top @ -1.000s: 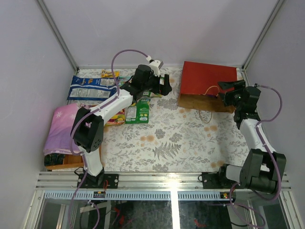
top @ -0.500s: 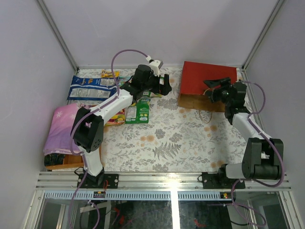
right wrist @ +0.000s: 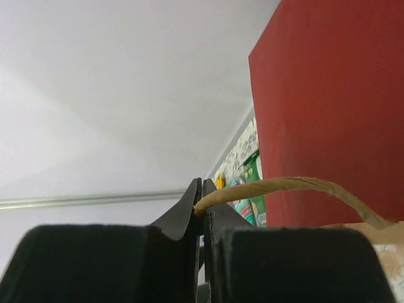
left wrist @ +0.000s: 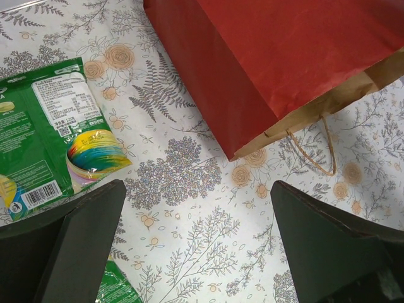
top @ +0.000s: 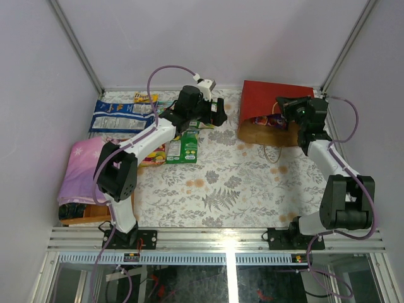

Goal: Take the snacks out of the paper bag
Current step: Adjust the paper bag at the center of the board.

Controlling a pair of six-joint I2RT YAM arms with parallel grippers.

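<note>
The red paper bag (top: 273, 101) lies on its side at the back right, its brown mouth facing the near side. My right gripper (top: 282, 103) is shut on the bag's upper twine handle (right wrist: 284, 185), which runs out from between the closed jaws (right wrist: 202, 205) beside the red wall (right wrist: 334, 113). Colourful snacks (top: 262, 120) show inside the raised mouth. More snacks lie on the table: a green packet (top: 188, 147) and a blue-and-white pack (top: 120, 115). My left gripper (top: 218, 113) hangs open and empty over the cloth (left wrist: 199, 246), left of the bag (left wrist: 284, 57), with a green packet (left wrist: 44, 139) beside it.
The bag's lower twine handle (top: 273, 151) trails on the flowered tablecloth. A pink folded cloth (top: 82, 170) sits on a wooden tray (top: 82, 218) at the near left. Walls and metal frame posts close in the back and sides.
My right gripper swung left from beside the bag to its upper handle and shut on it. The bag's mouth now gapes, showing packets inside. The left arm has not moved.
</note>
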